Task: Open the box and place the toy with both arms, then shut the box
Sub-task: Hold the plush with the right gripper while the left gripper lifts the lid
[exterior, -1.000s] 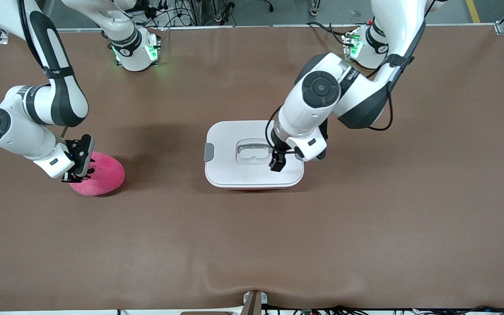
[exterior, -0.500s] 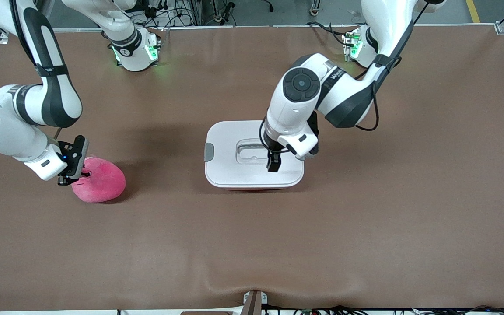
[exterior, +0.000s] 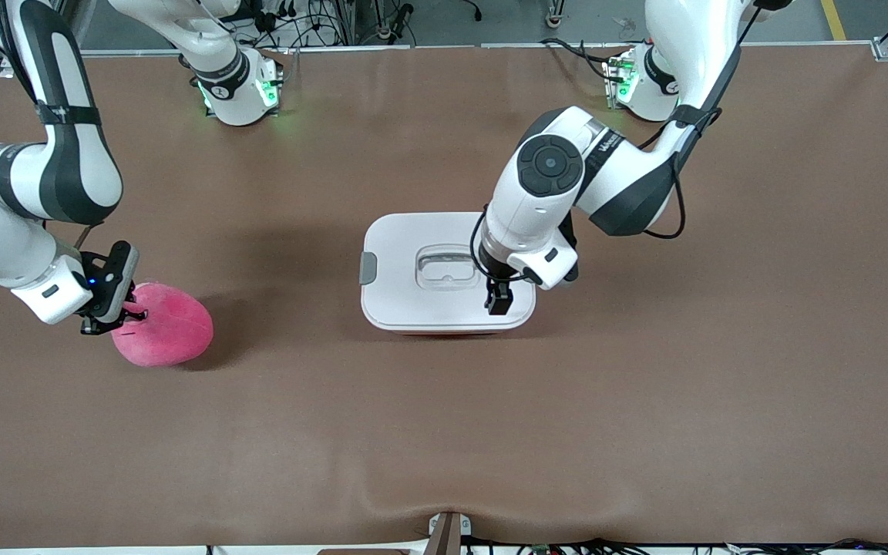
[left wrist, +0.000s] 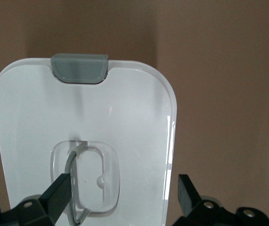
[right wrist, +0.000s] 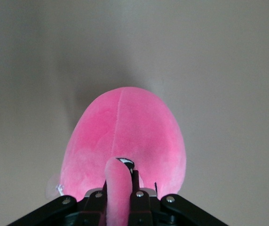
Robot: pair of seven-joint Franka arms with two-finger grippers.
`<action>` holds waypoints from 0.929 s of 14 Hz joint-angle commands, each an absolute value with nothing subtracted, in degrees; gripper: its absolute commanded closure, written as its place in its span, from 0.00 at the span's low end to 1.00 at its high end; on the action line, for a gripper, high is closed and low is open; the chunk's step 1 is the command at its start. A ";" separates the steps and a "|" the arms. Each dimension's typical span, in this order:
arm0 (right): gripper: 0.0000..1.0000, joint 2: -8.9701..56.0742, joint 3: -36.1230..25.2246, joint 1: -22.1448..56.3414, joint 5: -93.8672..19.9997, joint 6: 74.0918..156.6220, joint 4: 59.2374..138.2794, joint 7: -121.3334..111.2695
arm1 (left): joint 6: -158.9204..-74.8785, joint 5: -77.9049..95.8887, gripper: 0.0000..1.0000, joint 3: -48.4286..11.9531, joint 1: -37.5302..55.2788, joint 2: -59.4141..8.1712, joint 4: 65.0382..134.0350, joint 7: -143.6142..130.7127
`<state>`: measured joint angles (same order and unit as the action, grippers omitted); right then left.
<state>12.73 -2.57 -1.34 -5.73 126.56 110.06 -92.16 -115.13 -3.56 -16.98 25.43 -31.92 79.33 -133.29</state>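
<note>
The box (exterior: 413, 297) stands mid-table with its white lid (left wrist: 40, 122) on and a grey clip (left wrist: 79, 67) at one end. Above the lid's edge, beside the clear recessed handle (left wrist: 94, 181), my left gripper (exterior: 499, 299) (left wrist: 123, 193) hangs open. One of its fingers is over the handle recess and the other is past the lid's rim, and they touch nothing. The pink plush toy (exterior: 166, 331) (right wrist: 125, 136) is toward the right arm's end of the table. My right gripper (exterior: 114, 316) (right wrist: 120, 197) is shut on a protruding pink eye stalk of it.
Brown table cloth (exterior: 444, 432) spreads wide around the box and toy. The two arm bases, lit green, stand along the table edge farthest from the front camera. A small bracket (exterior: 448, 532) sits at the nearest table edge.
My right gripper has shut on the toy's stalk and drawn the toy a little toward the right arm's end. My left gripper has barely moved over the lid and stayed open.
</note>
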 commanded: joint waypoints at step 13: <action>1.00 13.10 -2.29 0.00 -13.27 121.29 105.38 -85.44 | -117.69 -5.01 0.00 -7.82 40.43 -37.18 77.52 -144.75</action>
